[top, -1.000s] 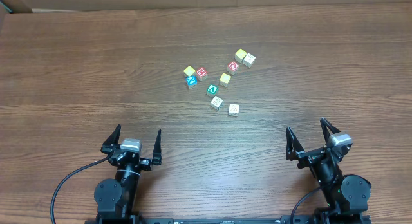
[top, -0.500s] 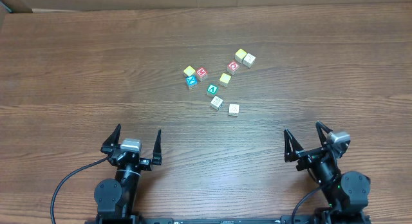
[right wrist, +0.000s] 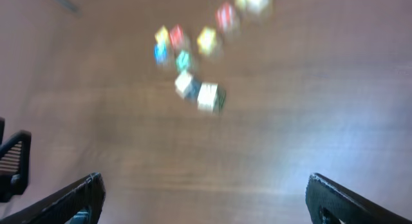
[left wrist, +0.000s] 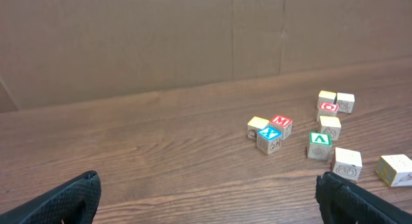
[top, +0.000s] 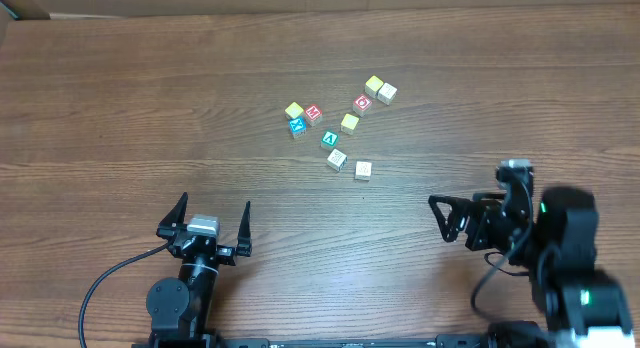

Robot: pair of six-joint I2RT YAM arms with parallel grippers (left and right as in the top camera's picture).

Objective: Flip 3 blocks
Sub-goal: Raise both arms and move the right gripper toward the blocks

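Three blocks lie in a loose cluster of letter cubes at mid-table: a green-faced block (top: 330, 140) and two pale cream blocks (top: 337, 159) (top: 363, 170). The left wrist view shows the green block (left wrist: 318, 145) and both cream blocks (left wrist: 347, 163) (left wrist: 394, 170) at the right. My left gripper (top: 213, 210) (left wrist: 209, 208) rests near the front edge, open and empty. My right gripper (top: 462, 216) (right wrist: 206, 198) is raised off the table at the front right, open and empty. Its view is blurred, with the green block (right wrist: 183, 60) and a cream block (right wrist: 209, 97) far ahead.
Other cubes surround the three: blue (top: 297, 127), red M (top: 314, 114), red O (top: 363, 103), yellow-topped ones (top: 294, 111) (top: 350, 122) (top: 373, 86) and one more cream cube (top: 387, 93). A cardboard wall (left wrist: 193, 37) stands behind the table.
My right arm has turned, its gripper now pointing left toward the cubes. The left arm and all cubes have stayed still.
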